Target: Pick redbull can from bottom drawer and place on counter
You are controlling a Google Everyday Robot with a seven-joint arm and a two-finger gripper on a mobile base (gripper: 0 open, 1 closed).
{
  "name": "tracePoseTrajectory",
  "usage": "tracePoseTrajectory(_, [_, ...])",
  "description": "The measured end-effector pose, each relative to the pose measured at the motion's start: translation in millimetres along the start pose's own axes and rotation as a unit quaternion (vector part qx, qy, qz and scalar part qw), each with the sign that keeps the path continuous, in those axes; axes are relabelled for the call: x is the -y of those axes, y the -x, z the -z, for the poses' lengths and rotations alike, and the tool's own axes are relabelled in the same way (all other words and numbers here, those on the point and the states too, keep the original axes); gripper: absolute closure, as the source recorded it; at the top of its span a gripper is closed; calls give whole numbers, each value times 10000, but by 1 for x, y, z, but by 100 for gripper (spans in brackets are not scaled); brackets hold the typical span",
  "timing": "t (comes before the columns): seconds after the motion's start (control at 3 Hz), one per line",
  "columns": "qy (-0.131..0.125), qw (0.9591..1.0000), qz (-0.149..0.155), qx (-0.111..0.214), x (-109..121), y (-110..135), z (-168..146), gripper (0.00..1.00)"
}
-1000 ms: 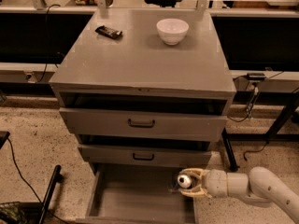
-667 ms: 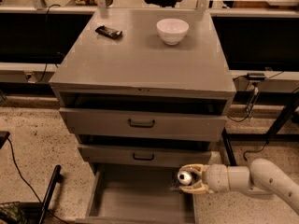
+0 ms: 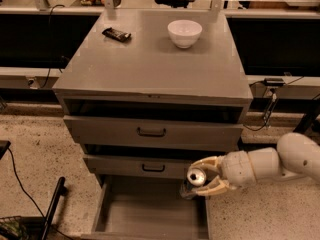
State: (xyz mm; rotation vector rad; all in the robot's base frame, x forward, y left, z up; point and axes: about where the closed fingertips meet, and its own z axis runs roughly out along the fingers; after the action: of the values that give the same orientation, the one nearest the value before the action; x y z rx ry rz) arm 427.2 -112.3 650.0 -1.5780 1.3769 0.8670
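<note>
The redbull can [image 3: 195, 179] shows its shiny silver top and dark body, held upright above the right rear corner of the open bottom drawer [image 3: 150, 211]. My gripper [image 3: 199, 179] comes in from the right on a white arm and is shut on the can, one finger above and one below it. The can sits just in front of the middle drawer's face, lifted off the drawer floor. The counter [image 3: 155, 59] is the grey cabinet top above.
A white bowl [image 3: 184, 32] and a flat black wrapped bar [image 3: 117, 34] lie on the counter's far part. The two upper drawers [image 3: 151, 132] stand slightly open. A black rod [image 3: 52, 204] and cables lie on the floor at left.
My gripper with the can has risen a little from the drawer and the arm has drawn up.
</note>
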Motion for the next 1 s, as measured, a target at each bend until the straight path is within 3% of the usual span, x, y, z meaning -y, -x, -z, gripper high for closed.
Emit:
tracePoseTrajectory(0.33, [283, 9991, 72, -293, 13, 72, 23, 100])
tracePoseTrajectory(1.0, [459, 9973, 149, -550, 70, 176, 63, 100])
